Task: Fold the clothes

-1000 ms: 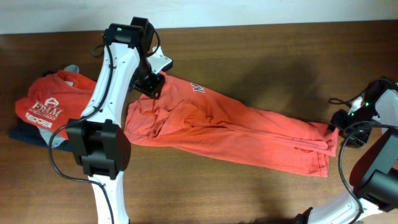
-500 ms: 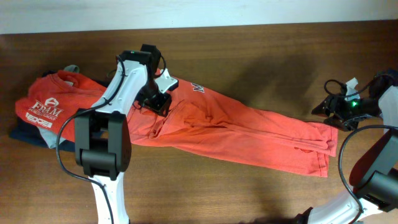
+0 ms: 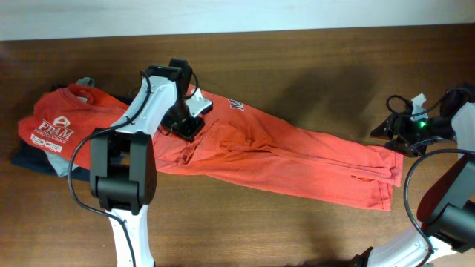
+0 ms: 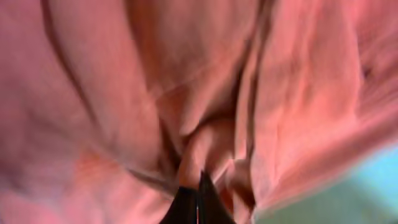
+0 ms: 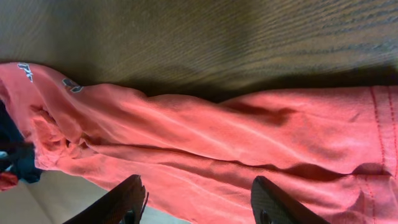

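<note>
Surface: brown wooden table (image 3: pixel 312 59), with a pale wall strip along its far edge.

T-shirt (image 3: pixel 297 156): orange-red and crumpled, drawn out in a long band slanting across the table's middle, from far left to near right. Dark lettering (image 3: pixel 236 104) shows at its far-left end.

Left gripper (image 3: pixel 187 124): on the T-shirt's far-left end. In the wrist view its fingertips (image 4: pixel 186 202) are pressed together, pinching a fold of the cloth.

Right gripper (image 3: pixel 391 130): at the T-shirt's hem end, fingers (image 5: pixel 130 196) spread apart, above the cloth.

Red shirt (image 3: pixel 59 122): white "FRAM" print, at the table's left, lying on dark folded garments (image 3: pixel 30 159).
</note>
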Robot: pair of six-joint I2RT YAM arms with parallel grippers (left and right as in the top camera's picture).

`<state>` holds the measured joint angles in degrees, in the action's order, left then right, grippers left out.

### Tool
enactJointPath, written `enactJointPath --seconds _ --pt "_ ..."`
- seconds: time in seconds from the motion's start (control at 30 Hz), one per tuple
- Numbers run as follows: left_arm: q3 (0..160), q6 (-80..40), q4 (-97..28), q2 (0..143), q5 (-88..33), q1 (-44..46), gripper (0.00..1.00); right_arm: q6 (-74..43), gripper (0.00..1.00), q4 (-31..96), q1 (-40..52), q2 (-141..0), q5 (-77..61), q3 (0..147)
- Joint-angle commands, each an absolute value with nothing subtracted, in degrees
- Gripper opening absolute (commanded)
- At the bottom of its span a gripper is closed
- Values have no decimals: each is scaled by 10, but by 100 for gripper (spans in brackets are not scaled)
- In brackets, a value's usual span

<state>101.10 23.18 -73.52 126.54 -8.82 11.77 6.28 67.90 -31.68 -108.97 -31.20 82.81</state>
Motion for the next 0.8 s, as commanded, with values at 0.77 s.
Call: enactJointPath --seconds 0.77 --pt "1133 239 -869 1182 -73 118 14 71 60 677 -316 -1084 -305 838"
